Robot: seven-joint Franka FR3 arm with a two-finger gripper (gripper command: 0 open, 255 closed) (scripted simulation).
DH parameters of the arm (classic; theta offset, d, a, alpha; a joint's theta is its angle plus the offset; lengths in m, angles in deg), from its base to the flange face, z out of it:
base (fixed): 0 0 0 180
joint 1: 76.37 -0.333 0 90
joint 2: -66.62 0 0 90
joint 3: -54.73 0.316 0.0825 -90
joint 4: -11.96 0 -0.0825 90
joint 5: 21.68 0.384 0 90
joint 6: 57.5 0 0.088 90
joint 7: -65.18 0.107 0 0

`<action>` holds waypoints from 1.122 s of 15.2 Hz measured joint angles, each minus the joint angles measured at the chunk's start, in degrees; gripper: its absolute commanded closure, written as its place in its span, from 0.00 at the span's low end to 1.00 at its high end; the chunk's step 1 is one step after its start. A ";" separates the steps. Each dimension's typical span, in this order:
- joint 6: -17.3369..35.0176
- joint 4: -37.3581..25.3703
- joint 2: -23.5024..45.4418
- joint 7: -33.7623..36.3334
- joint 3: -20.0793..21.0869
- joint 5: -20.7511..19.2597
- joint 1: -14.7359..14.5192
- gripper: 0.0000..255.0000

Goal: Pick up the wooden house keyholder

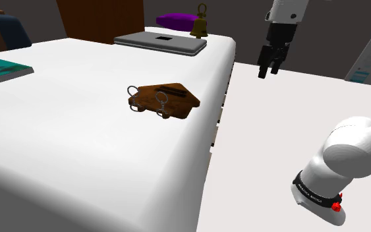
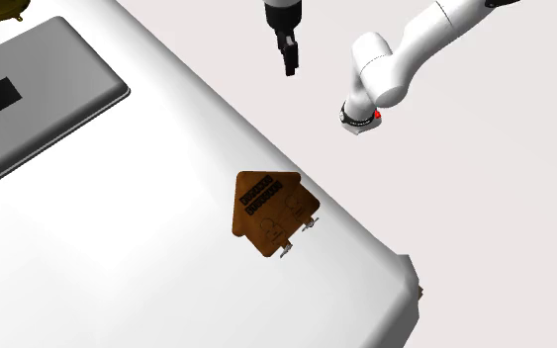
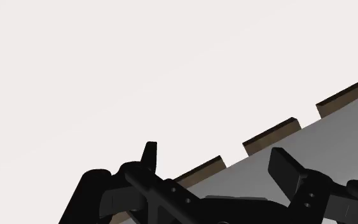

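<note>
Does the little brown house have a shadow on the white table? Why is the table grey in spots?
Shoulder view: the house keyholder casts no clear shadow; the white table dims to grey toward its near edge. Second exterior view: the table greys softly toward the lower right.

**Arm** [image 1: 352,148]: white, in rounded links. One bulky elbow sits at the shoulder view's lower right, and below it is a black joint ring with a small red mark. A further white link comes in at that view's top edge and points down.

**Wrist:** white, held upright directly above the tool.

**Tool** [image 1: 268,71]: all black, hanging with its tips downward. In the second exterior view it appears as a slim dark shape near the top edge.

**Fingers** [image 3: 289,168]: two, standing well apart, with nothing clasped between them.
</note>
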 measured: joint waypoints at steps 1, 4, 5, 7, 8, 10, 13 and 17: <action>0.00 0.00 0.00 0.00 0.00 0.00 0.00 0.00; 0.63 -1.69 1.88 1.73 2.33 1.52 -1.18 0.00; 0.91 -2.01 2.26 2.41 3.28 2.12 -1.66 0.00; 1.51 -3.08 3.46 4.04 5.44 3.39 -2.70 0.00; 1.50 -4.70 4.85 4.88 6.53 3.95 -3.16 0.00; 2.25 -6.27 6.64 6.56 8.76 5.03 -4.11 0.00; 3.31 -8.96 9.55 9.32 12.28 6.41 -5.47 0.00; 3.96 -13.95 14.11 12.39 16.31 7.13 -6.75 0.00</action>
